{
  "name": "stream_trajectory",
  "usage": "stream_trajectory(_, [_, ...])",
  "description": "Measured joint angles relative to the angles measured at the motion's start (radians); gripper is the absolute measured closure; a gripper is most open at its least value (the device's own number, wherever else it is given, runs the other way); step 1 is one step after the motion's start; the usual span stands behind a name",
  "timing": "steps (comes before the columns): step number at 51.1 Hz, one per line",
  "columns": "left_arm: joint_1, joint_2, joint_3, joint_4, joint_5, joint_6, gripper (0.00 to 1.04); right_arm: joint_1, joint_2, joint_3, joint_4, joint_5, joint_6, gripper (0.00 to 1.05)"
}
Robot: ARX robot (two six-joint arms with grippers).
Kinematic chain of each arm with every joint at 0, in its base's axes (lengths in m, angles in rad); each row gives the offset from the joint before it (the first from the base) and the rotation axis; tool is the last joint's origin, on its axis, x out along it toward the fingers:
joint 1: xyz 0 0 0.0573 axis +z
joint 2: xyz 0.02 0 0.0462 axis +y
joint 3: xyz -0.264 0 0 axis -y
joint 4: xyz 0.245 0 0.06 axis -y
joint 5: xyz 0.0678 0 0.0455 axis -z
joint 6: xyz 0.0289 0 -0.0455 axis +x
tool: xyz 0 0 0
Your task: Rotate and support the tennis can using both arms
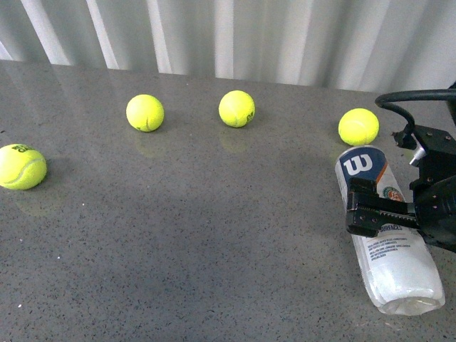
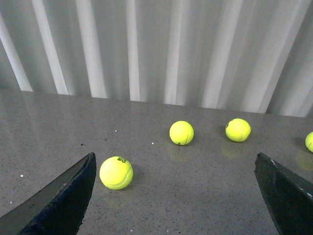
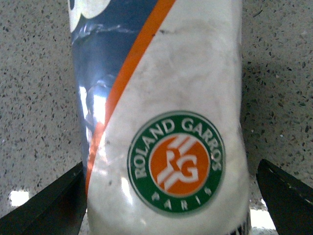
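Observation:
The tennis can (image 1: 388,235) lies on its side at the right of the grey table (image 1: 214,235), with the navy W end pointing away from me. My right gripper (image 1: 392,208) is open and straddles the can's middle. In the right wrist view the can (image 3: 161,98) fills the picture, its round Roland Garros emblem between the fingertips (image 3: 286,198). The jaws stand a little clear of the can's sides. My left gripper (image 2: 176,205) is open over bare table with nothing between its fingers (image 2: 63,200). The left arm is out of the front view.
Several yellow tennis balls lie on the table: one at the far left (image 1: 22,166), two toward the back (image 1: 144,112) (image 1: 236,108), one just beyond the can (image 1: 358,126). One ball (image 2: 116,172) lies close to the left gripper's finger. A corrugated white wall (image 1: 228,35) stands behind.

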Motion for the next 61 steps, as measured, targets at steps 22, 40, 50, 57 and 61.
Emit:
stream_trajectory(22, [0.0,0.0,0.0,0.0,0.0,0.0,0.07,0.117,-0.14,0.008,0.082,-0.114,-0.484,0.6])
stream_trajectory(40, [0.0,0.0,0.0,0.0,0.0,0.0,0.07,0.19,0.005,0.154,0.105,-0.105,-1.686,0.85])
stream_trajectory(50, [0.0,0.0,0.0,0.0,0.0,0.0,0.07,0.234,0.188,0.356,0.104,-0.133,-1.754,0.89])
stream_trajectory(57, [0.0,0.0,0.0,0.0,0.0,0.0,0.07,0.261,0.297,0.489,0.124,-0.11,-1.678,0.9])
stream_trajectory(61, [0.0,0.0,0.0,0.0,0.0,0.0,0.07,0.27,0.336,0.531,0.146,-0.085,-1.619,0.91])
